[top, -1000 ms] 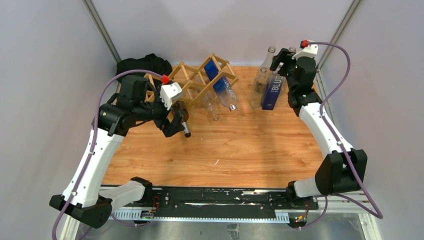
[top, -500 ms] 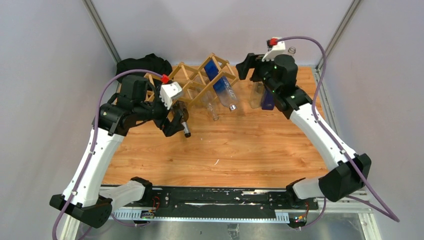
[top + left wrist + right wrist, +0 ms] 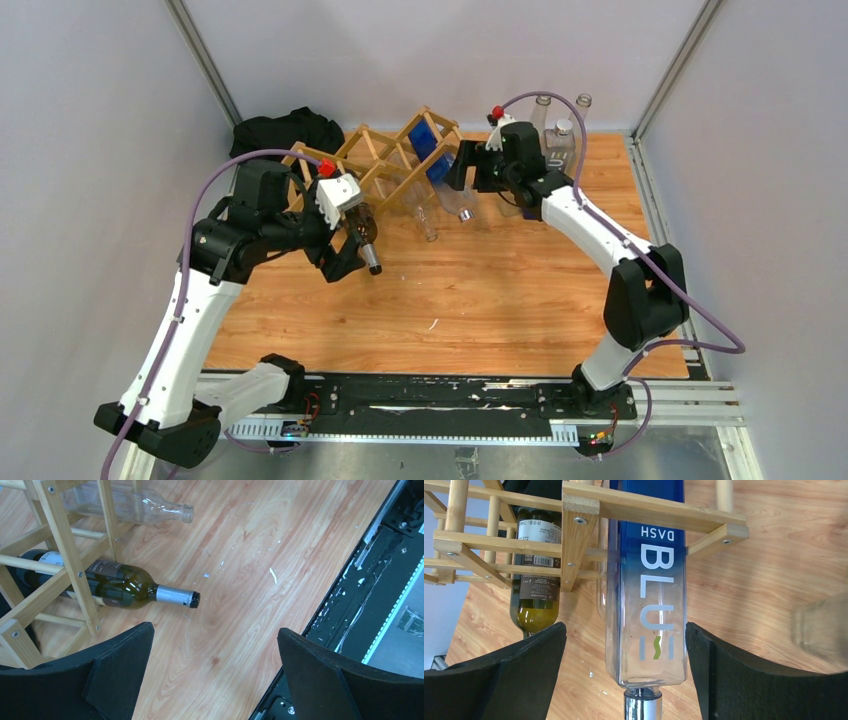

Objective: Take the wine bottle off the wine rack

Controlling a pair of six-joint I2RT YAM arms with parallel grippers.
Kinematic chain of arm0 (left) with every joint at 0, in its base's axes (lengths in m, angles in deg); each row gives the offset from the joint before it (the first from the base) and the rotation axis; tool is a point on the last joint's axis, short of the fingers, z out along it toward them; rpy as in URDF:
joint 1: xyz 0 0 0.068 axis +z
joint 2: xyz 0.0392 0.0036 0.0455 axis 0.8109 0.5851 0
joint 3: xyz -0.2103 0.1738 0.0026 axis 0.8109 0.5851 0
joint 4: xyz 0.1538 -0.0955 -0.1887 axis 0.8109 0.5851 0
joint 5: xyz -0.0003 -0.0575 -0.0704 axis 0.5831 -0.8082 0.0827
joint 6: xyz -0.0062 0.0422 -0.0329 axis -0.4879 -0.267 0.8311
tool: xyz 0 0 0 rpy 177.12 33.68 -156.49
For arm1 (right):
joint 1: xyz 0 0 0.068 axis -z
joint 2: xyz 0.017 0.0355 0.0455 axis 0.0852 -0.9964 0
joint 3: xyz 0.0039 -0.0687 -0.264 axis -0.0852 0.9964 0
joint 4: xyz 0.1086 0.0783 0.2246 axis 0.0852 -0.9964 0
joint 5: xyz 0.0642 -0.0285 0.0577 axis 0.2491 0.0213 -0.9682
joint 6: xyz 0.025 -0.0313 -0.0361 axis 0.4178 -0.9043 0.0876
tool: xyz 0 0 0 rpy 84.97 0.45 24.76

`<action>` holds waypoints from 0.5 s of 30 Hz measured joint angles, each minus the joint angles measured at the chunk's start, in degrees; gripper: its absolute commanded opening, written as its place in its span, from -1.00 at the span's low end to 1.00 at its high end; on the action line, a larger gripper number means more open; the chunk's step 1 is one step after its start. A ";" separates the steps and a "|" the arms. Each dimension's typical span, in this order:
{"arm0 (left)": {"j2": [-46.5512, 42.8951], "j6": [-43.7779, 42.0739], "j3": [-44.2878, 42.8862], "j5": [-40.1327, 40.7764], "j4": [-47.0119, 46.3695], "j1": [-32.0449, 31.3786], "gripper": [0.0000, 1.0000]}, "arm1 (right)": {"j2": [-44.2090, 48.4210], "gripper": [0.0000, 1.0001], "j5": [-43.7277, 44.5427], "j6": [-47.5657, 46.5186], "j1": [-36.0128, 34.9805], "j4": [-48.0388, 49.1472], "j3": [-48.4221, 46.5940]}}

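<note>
The light-wood wine rack (image 3: 385,160) stands at the back of the table; it also shows in the right wrist view (image 3: 624,505) and the left wrist view (image 3: 60,555). A blue "DASH BLU" bottle (image 3: 646,595) lies in a rack cell, neck out. My right gripper (image 3: 624,650) is open, one finger on each side of it with gaps; it shows in the top view (image 3: 455,172). A dark green wine bottle (image 3: 125,582) lies in a low cell. My left gripper (image 3: 215,670) is open and empty, above the table near its neck (image 3: 340,260).
A clear empty bottle (image 3: 135,507) lies in the rack beside the dark one. Several clear bottles (image 3: 558,135) stand at the back right. A black bag (image 3: 285,130) sits behind the rack. The grey enclosure walls close in the table.
My right arm has swung left from the standing bottles at the back right to the rack and now straddles the blue bottle. My left arm has shifted slightly.
</note>
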 measured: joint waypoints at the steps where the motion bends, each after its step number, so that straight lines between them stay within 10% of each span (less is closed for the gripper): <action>1: -0.02 -0.04 0.00 -0.17 0.00 0.00 1.00 | -0.33 0.84 -0.50 0.31 0.00 0.00 0.00; 15: -0.24 -0.31 0.07 -2.10 0.00 0.00 1.00 | -8.63 0.88 -1.53 2.45 -0.28 1.29 0.15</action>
